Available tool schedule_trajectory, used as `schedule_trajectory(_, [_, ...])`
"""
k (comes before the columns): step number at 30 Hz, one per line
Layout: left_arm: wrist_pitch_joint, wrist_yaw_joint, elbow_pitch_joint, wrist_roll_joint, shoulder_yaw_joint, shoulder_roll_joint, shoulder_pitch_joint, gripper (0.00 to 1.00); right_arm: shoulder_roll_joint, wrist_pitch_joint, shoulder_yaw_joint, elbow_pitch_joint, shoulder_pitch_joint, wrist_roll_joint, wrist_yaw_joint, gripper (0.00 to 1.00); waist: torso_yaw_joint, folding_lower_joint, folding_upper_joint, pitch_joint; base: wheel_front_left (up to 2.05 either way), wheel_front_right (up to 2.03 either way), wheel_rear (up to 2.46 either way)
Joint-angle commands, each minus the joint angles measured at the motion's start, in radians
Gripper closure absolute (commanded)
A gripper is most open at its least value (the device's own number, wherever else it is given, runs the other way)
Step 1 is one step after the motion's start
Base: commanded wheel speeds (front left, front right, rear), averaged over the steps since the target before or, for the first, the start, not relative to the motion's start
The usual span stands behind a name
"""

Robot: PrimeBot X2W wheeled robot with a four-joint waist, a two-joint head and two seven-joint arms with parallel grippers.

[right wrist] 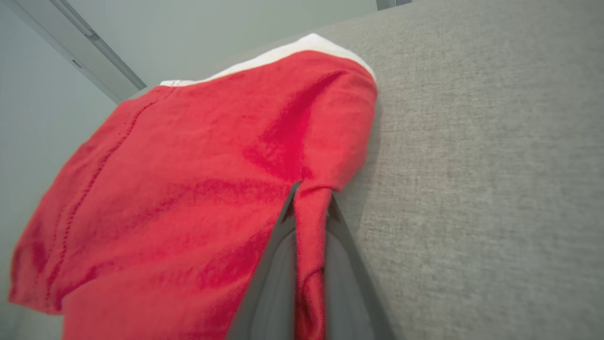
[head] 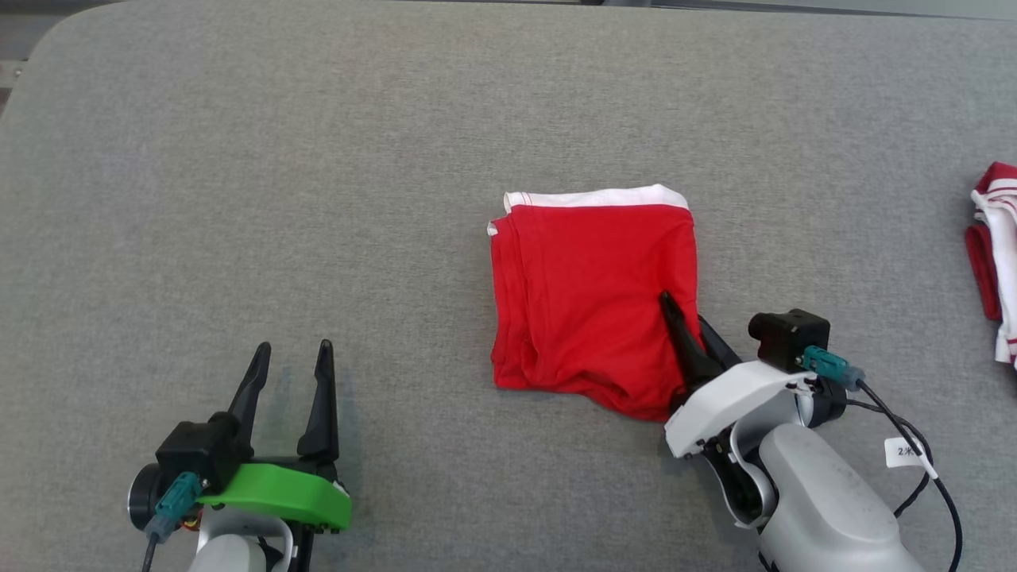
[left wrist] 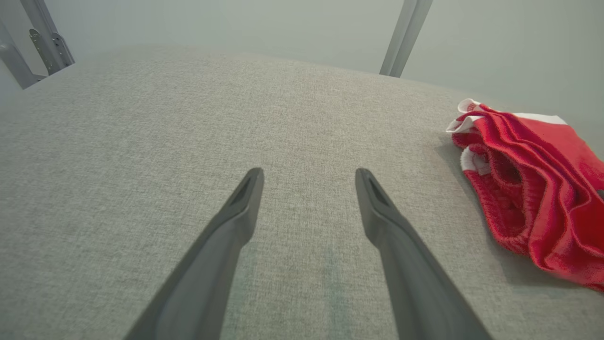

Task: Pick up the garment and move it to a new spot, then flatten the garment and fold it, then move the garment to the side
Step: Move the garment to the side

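Observation:
The garment (head: 592,294) is red with a white band along its far edge and lies folded into a rough square in the middle of the grey padded table (head: 318,199). My right gripper (head: 682,311) is shut on the garment's near right edge. In the right wrist view a ridge of red cloth (right wrist: 309,222) is pinched between the two dark fingers. My left gripper (head: 292,355) rests open at the near left, well apart from the garment, with only bare table between its fingers (left wrist: 245,198). The garment (left wrist: 533,189) also lies at the right of the left wrist view.
A second red and white cloth (head: 995,254) lies bunched at the table's right edge. The table's rounded far left corner (head: 71,32) is in view. Metal frame posts (left wrist: 406,38) stand beyond the far edge. A cable with a white tag (head: 906,451) hangs by my right wrist.

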Motion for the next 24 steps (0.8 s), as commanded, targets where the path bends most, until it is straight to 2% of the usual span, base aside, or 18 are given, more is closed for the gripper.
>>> schedule_trajectory(1, [0.0,-0.001,0.001,0.013,0.015,0.003,0.019,0.0,-0.001,0.002,-0.016,-0.007,0.03,-0.014,-0.001,1.0,-0.102,0.0,0.0068,-0.044,0.0,0.0,0.0])
schedule_trajectory(9, [0.0,-0.005,0.029,0.057,0.021,0.004,0.001,0.0,0.008,0.002,-0.025,-0.031,0.089,-0.03,-0.001,1.0,-0.384,0.0,0.0068,-0.095,0.0,0.0,0.0])
schedule_trajectory(10, [0.0,-0.005,0.029,0.057,0.021,0.004,0.001,0.0,0.008,0.002,-0.025,-0.031,0.089,-0.03,-0.001,1.0,-0.384,0.0,0.0068,-0.095,0.0,0.0,0.0])
schedule_trajectory(16, [0.0,-0.005,0.033,0.069,0.015,0.004,-0.01,0.0,0.013,0.002,0.004,-0.052,0.108,-0.02,-0.001,1.0,-0.597,0.0,0.0068,-0.087,0.0,0.0,0.0])
schedule_trajectory(20, [0.0,-0.005,0.04,0.068,-0.005,0.008,-0.027,0.0,0.015,0.002,0.036,-0.063,0.103,-0.005,-0.001,1.0,-0.674,0.0,0.0068,-0.068,0.0,0.0,0.0])
schedule_trajectory(24, [0.0,-0.005,0.047,0.066,-0.03,0.012,-0.046,0.0,0.016,0.002,0.057,-0.078,0.096,0.003,-0.001,1.0,-0.695,0.0,0.0068,-0.054,0.0,0.0,0.0])
